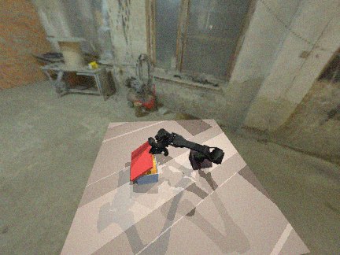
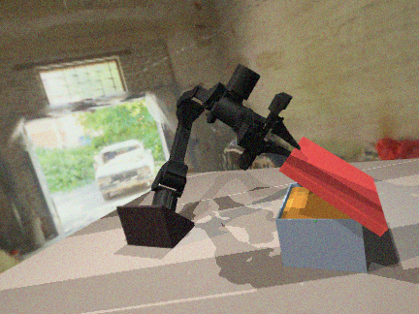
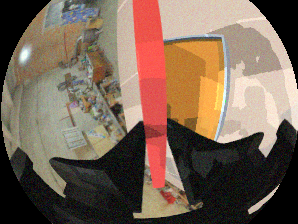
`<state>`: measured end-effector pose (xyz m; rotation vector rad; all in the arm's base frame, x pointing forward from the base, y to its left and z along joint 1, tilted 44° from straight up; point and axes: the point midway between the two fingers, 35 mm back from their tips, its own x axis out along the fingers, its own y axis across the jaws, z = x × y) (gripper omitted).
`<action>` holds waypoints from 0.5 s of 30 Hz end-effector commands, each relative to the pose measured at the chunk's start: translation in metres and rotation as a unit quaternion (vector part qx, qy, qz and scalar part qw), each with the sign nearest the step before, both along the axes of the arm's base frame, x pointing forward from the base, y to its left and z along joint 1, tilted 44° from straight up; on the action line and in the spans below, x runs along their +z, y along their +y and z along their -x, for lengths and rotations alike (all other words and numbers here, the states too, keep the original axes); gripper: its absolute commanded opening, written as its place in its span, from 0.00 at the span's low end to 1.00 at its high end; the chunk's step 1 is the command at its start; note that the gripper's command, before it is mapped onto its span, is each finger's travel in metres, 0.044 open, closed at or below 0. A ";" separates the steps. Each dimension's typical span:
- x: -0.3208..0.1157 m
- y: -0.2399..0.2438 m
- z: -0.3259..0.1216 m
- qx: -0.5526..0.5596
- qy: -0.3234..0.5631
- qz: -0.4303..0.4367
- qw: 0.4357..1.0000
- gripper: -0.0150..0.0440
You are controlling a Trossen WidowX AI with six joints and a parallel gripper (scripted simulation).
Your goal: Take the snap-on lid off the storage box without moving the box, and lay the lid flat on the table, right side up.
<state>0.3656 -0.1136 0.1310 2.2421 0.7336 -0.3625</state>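
Note:
The red lid (image 1: pixel 142 162) (image 2: pixel 339 176) (image 3: pixel 151 75) is steeply tilted. Its edge near the arm is raised well above the box, and its far edge slants down past the far side of the box. The blue-grey storage box (image 1: pixel 148 179) (image 2: pixel 320 244) (image 3: pixel 226 82) stands upright on the table, partly uncovered, with its orange inside showing. My gripper (image 1: pixel 151 149) (image 2: pixel 295 151) (image 3: pixel 154 124) is shut on the lid's raised edge, one finger on each side of it. Whether the lid's low side touches the box cannot be told.
The table (image 1: pixel 220 232) (image 2: pixel 73 286) carries the box and the black arm base (image 1: pixel 200 159) (image 2: pixel 152 227), which stands on the arm's side of the box. Shadows of the arm and box fall across the table top.

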 end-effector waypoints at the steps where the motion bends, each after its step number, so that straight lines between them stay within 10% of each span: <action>1: 0.007 -0.007 -0.001 0.000 -0.005 0.004 1.000 0.25; 15: 0.020 -0.019 0.000 0.000 -0.005 0.004 1.000 0.25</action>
